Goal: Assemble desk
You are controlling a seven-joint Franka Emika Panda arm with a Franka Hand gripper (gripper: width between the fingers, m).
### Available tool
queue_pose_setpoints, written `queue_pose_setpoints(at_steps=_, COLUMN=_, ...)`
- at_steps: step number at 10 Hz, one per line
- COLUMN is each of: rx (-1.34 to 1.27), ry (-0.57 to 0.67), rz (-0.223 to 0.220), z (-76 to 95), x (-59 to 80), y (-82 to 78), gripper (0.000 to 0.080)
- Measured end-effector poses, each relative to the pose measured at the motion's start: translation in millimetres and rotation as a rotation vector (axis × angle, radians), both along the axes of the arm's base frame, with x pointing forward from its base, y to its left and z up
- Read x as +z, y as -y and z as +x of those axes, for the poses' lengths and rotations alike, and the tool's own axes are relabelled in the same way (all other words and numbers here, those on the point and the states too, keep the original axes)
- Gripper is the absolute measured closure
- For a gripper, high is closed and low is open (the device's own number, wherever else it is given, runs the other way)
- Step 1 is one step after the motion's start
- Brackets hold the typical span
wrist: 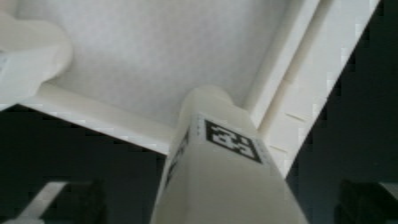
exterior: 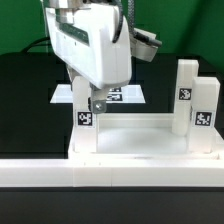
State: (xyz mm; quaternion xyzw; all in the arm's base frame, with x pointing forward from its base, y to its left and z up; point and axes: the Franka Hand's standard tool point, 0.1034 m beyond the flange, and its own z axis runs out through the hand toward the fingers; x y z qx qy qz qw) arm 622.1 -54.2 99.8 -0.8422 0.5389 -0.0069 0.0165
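Open gripper (exterior: 92,103) fingers straddle an upright tagged leg (exterior: 84,108) on the white desk panel (exterior: 140,133), over a black table (exterior: 25,95).

Lighting: even and bright from above; white plastic parts rendered near overexposed against a dark table (exterior: 25,80). Shadows: soft, faint beneath the arm. Exterior view: low resolution, slightly soft throughout, tags legible only as blocks. Wrist view: the leg (wrist: 222,160) close to the lens was blurred (its tag smeared), the panel (wrist: 169,50) grainy, corners dim.
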Motion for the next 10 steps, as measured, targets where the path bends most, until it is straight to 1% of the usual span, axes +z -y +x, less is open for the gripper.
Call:
queue_pose_setpoints(at_steps=1, rx=0.153, ry=-0.003, rz=-0.019, z=0.0, x=0.4, y=0.9, gripper=0.0150)
queue_pose_setpoints(at_steps=4, rx=0.425, ry=-0.002, rz=-0.042, z=1.6, x=1.6, y=-0.5, gripper=0.0150)
queue_pose_setpoints(at_steps=6, rx=0.540, ry=0.000, rz=-0.045, z=2.0, x=1.5, y=-2.4, gripper=0.0150)
queue_pose_setpoints(at_steps=10, rx=0.873, ry=0.002, rz=-0.053, z=1.9, x=1.3, y=-2.5, gripper=0.0150)
